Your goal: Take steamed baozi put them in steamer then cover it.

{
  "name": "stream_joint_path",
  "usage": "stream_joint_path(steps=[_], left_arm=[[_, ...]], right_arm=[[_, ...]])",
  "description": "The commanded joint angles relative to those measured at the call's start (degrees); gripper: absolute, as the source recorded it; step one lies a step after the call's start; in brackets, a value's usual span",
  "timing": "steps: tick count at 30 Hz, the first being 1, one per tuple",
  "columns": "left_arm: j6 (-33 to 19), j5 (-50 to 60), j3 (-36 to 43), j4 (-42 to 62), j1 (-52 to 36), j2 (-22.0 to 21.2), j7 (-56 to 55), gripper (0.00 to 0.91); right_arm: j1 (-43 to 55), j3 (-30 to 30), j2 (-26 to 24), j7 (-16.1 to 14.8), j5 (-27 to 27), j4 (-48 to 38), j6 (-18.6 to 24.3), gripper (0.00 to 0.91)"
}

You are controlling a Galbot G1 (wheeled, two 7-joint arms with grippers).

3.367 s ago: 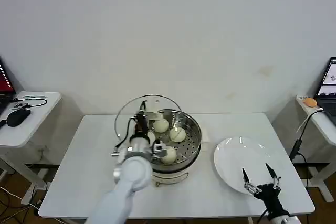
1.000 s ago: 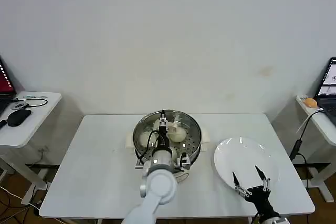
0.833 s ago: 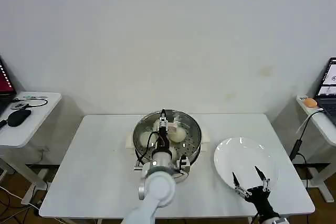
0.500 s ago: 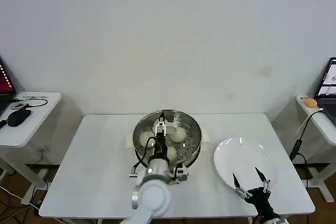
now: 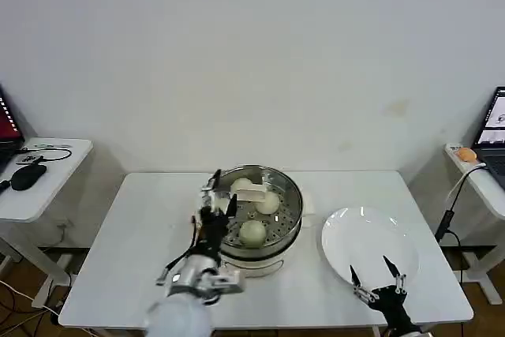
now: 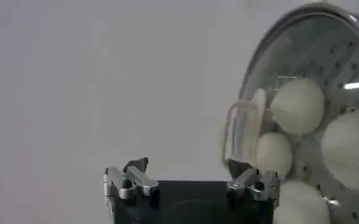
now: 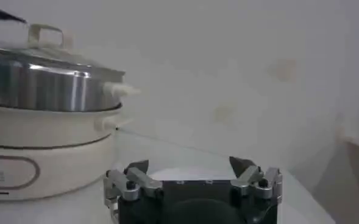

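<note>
light: bright, even | shadows: faint | blur: left arm smeared | wrist views: soft, hazy

The left end effector (image 5: 215, 195) is raised and points away from the robot, with its fingers spread apart and holding nothing. The right end effector (image 5: 380, 279) hangs low at the near right, fingers also spread wide, empty.

White counter (image 5: 142, 234) in front of me carries the steamer (image 5: 286, 230) on its white base; white plate (image 5: 347, 234) lies right of the steamer, apart.
</note>
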Motion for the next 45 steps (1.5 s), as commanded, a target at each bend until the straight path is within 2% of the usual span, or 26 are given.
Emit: stream_joint_path(steps=[1,5,6,7,14,33,45], left_arm=[[-30.20,-64.77,-31.60,-2.46,22.61,-0.32,-18.98,0.907],[-30.37,-67.73,-34.28,-2.54,27.60,-1.79,-19.25,0.907],[-29.51,-69.35,-34.47,-2.92,29.74,-2.09,-19.49,0.907],[-26.34,-70.44,-34.59,-3.39,31.16,-2.01,-19.56,0.907],[-29.86,-69.69,-34.90,-1.01,36.29,-2.16,-19.28,0.907],[-29.45,-65.51,-31.43,4.06,34.21,-3.76,-15.93,0.907],[-28.43,-63.56,-30.18,3.89,32.66,-4.85,-15.57,0.907]], right_arm=[[-1.95,-0.62,-0.48,0.26,1.95,3.61,-3.05,0.907],[-3.98,-0.98,-1.10,0.21,2.15,4.78,-2.87,0.907],[-4.27,-0.95,-1.14,0.28,2.35,5.01,-2.81,0.907],[-4.50,-0.91,-1.14,0.38,2.56,5.19,-2.72,0.907],[-4.68,-1.46,-1.02,0.66,2.67,5.24,-3.03,0.907],[-4.11,-2.38,-0.81,0.56,2.47,4.65,-3.55,0.907],[-4.19,-3.17,-0.55,2.00,1.33,5.43,-5.20,0.907]])
